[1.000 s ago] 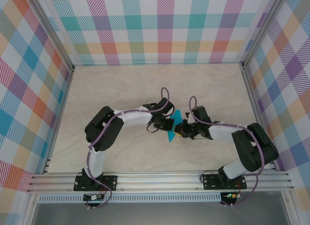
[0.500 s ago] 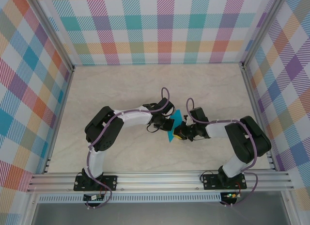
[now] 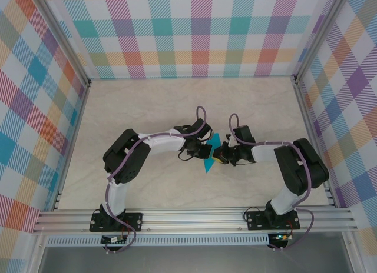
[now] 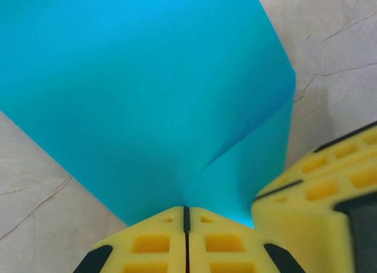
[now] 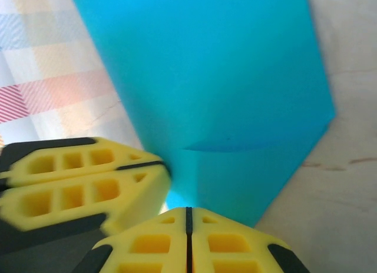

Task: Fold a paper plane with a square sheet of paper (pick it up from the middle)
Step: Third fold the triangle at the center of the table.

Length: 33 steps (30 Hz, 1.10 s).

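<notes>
Edging farther, right fingers [image 5: 147, 245] on paper [image 5: 224, 67]

Robotics lab test cell, a built rig and no lived-in room. Marble-look tabletop [image 3: 147, 108] boxed in by bare aluminium extrusion posts [image 3: 60, 37], with pastel plaid backdrop panels [image 3: 194, 32] at 9, 12 and 3 o'clock. At 6 o'clock a slotted aluminium rail [image 3: 194, 217] carries two small white-and-black arms bolted side by side, left arm [image 3: 126, 158] and right arm [image 3: 300, 167], with purple cabling [image 3: 202, 115] looped loose along them.
</notes>
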Tool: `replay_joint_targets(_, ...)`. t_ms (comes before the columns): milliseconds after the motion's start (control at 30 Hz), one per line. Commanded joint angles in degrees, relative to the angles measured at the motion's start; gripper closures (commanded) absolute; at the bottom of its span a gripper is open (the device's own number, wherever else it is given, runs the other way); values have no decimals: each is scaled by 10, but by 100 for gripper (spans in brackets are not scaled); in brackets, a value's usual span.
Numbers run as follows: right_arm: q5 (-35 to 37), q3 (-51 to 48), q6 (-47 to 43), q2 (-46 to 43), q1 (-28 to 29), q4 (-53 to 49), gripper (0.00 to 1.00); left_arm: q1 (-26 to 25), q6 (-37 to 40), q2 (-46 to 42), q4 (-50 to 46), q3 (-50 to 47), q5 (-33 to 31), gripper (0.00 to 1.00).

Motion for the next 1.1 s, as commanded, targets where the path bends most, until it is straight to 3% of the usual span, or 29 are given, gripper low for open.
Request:
replay_joint_targets(0, 23, 7, -20, 19, -5, -27, 92, 6, 10, 9, -25, 7, 0, 94)
replay_joint_targets(400, -26, 31, -35, -33, -30, -35, 91, 7, 12, 7, -30, 11, -4, 93)
replay_joint_targets(833, -7, 59, -66, 35, -47, -55, 91, 7, 16, 10, -33, 21, -1, 92)
replay_joint_targets(1067, 0, 61, -65, 49, -47, -62, 91, 6, 17, 5, -34, 33, 2, 87)
